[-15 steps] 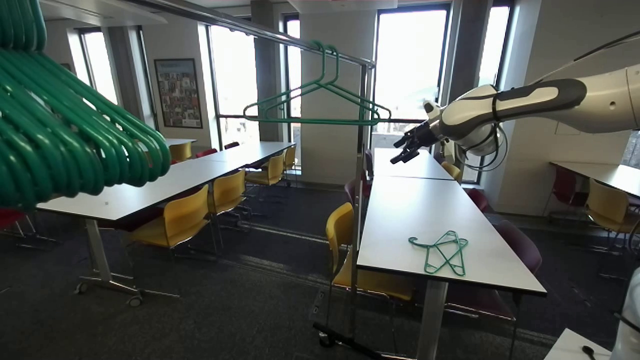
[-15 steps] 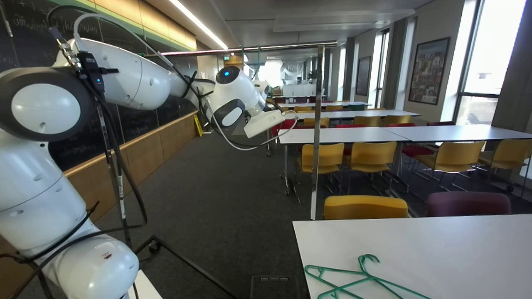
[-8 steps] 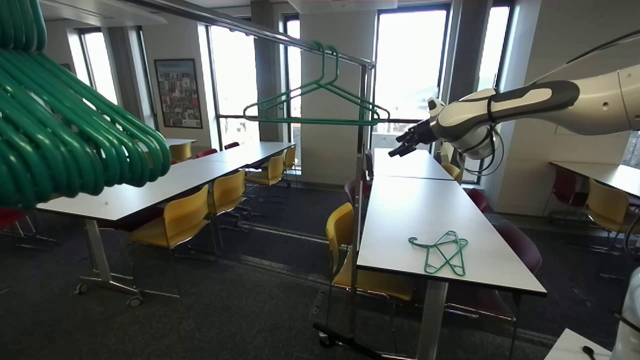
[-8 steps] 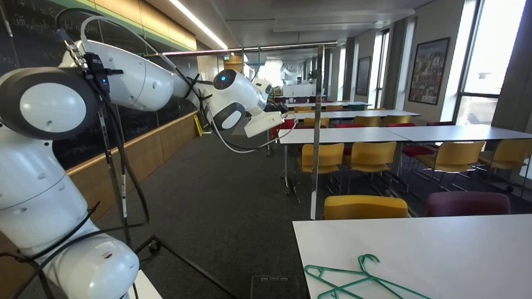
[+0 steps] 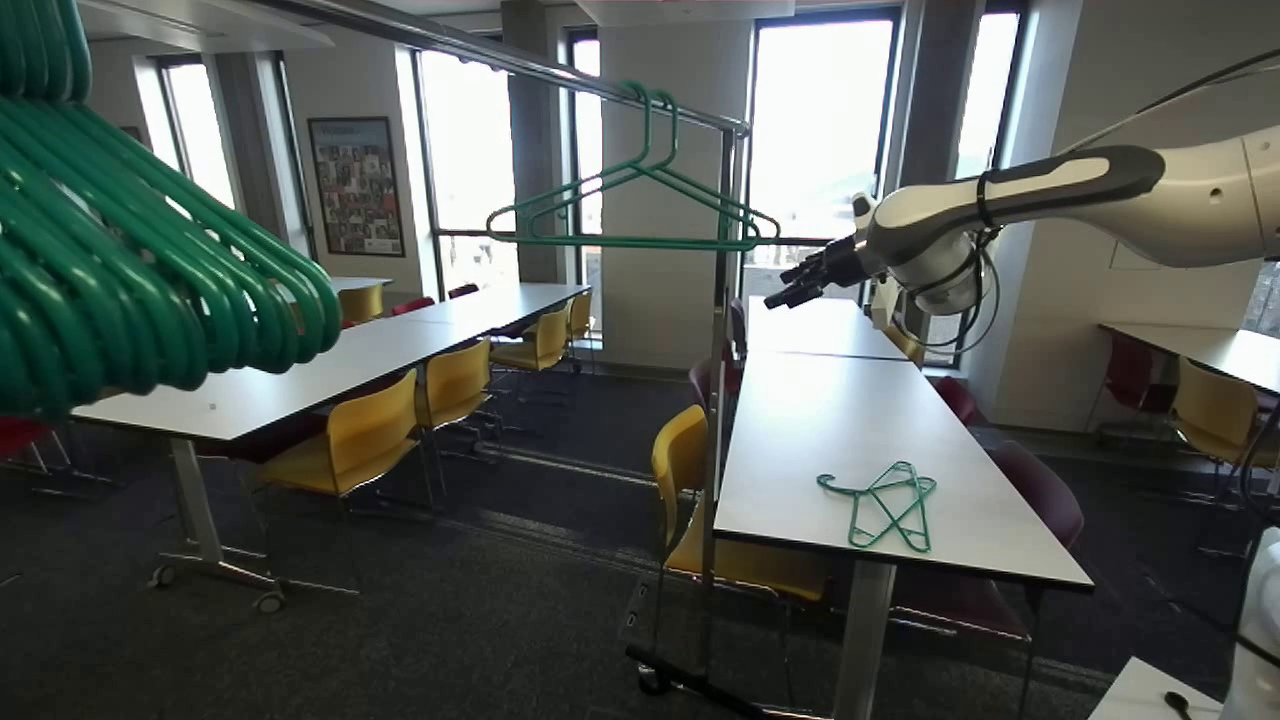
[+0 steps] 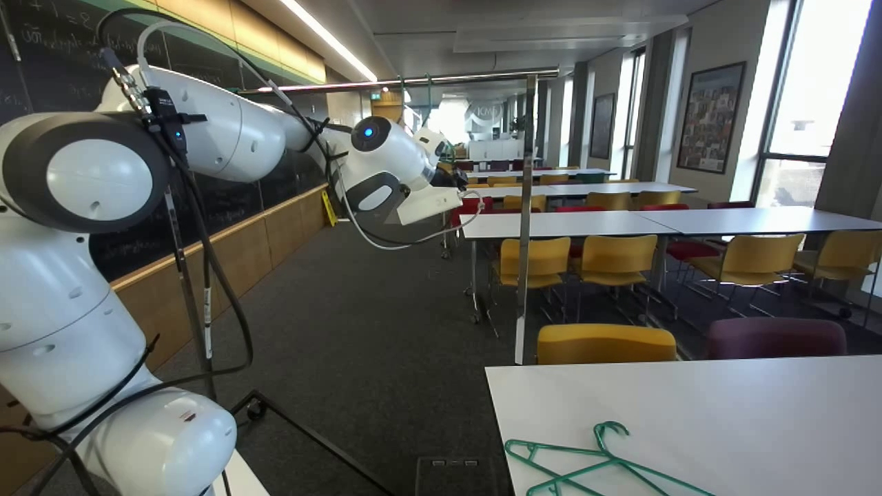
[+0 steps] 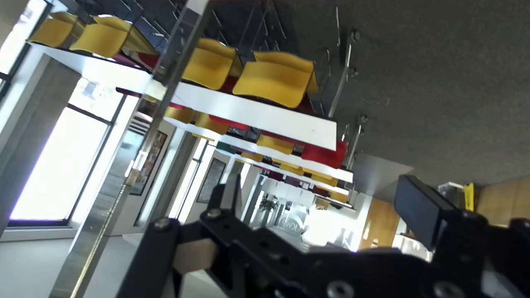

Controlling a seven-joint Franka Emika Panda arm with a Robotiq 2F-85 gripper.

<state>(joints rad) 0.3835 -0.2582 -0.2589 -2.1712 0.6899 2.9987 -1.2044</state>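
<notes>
Room: classroom-like, dark floor [image 5: 450, 620], yellow chairs [image 5: 372, 430], tall bright windows [image 5: 825, 130] at back.
Bunched hangers [image 5: 170, 260]: green, packed tight, far left, away from the action; low risk.
Rail [image 5: 480, 55]: runs across upper middle; a knock could swing whatever hangs on it.
Hanging pair [image 5: 630, 242]: two green hangers just beside each other near rail's end, hooks over it; look light, so a bump probably swings them or unseats a hook.
Rack post [image 5: 718, 350]: stands behind pair's right part; sideways drift could clip it, tight spacing the cause.
End effector [image 5: 779, 287]: fingers wide apart, nothing between; near pair's lower right corner in an exterior view, not touching, depth gap unclear; wrist view puts the post outside the gap; misjudged depth could mean grabbing air or shoving hangers along.
Counter [image 5: 810, 430]: green hanger [image 5: 894, 519] lies flat on it, maybe two overlapped, cannot tell; well below, little risk.
Arm [image 5: 1090, 190]: reaches in from right; slack cable loop [image 6: 400, 248] under wrist may snag the post if wrist turns.
</notes>
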